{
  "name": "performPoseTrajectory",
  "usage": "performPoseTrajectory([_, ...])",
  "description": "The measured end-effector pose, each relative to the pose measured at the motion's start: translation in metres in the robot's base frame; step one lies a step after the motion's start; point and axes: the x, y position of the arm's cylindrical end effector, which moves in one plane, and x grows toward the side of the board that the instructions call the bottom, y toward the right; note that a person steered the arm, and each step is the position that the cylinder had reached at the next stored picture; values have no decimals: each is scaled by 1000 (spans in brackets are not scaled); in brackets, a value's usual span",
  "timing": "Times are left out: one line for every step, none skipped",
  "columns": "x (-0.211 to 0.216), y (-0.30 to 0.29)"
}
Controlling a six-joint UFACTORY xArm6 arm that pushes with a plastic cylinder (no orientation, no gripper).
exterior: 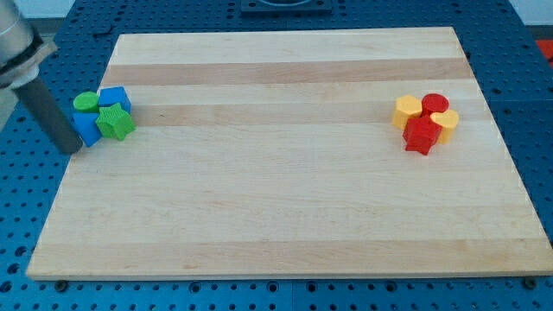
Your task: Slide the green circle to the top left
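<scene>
So your arm came in from the view's top left as a straight dark rod, slanting down to the desk's left edge. My tip (69,149) sat touching the blue block (86,130) at the cluster's left side. No pincer on this rig, so nothing to spread or pinch.

The pale wooden desk (285,190) lay on a blue perforated base (17,225).

The green circle (85,103) lay flat near the left edge, packed against a blue cube (115,98) and green star (115,123). Round, so no long axis.
</scene>
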Motion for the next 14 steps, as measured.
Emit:
performPoseTrajectory([-37, 20])
performPoseTrajectory([-37, 20])
performPoseTrajectory([-2, 0])
performPoseTrajectory([-6, -1])
performPoseTrajectory([-7, -1])
performPoseTrajectory([-26, -1])
performPoseTrajectory([-54, -1])
performPoseTrajectory([-54, -1])
performPoseTrajectory([-60, -1])
performPoseTrajectory([-90, -1])
performPoseTrajectory([-100, -1])
performPoseTrajectory([-114, -1])
performPoseTrajectory([-127, -1])
performPoseTrajectory([-127, -1])
